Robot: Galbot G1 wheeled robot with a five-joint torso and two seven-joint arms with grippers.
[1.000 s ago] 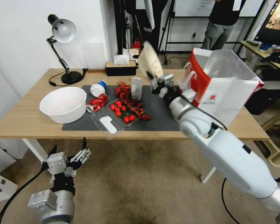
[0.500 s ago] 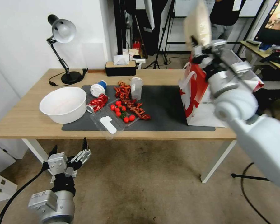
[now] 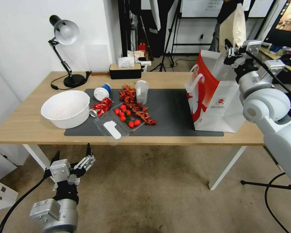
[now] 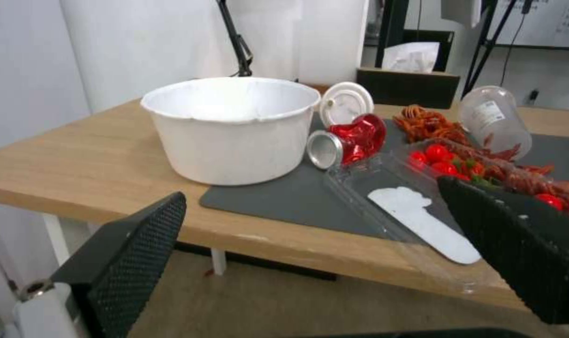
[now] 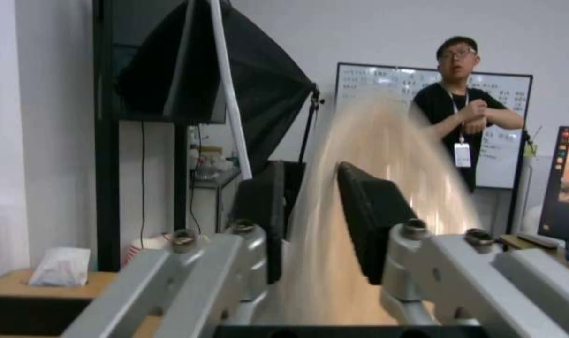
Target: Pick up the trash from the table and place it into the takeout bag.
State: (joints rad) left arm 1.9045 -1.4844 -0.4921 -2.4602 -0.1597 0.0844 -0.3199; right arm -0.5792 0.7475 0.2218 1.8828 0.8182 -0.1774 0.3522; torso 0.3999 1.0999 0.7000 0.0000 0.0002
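Above the surface's right end, the right gripper (image 3: 232,48) is opening its jaws to let go of the beige paper bowl (image 3: 235,27), over the takeout bag (image 3: 216,97). Released off-centre, it may catch the rim. Left gripper (image 3: 72,160) hangs below the front edge, jaws spread.

**Even indoor light, with motion blur at the right wrist**

The room is evenly and softly lit; the long light-wood table (image 3: 29,123) casts only a faint shadow on the floor. Straight lines bow toward the head view's edges. At the opening right gripper (image 5: 309,220), the beige paper bowl (image 5: 384,155) smears into streaks. Close to the left gripper (image 4: 315,263), its black meshed fingers (image 4: 134,253) look soft, while the white round bowl (image 4: 231,126) beyond stays sharp.
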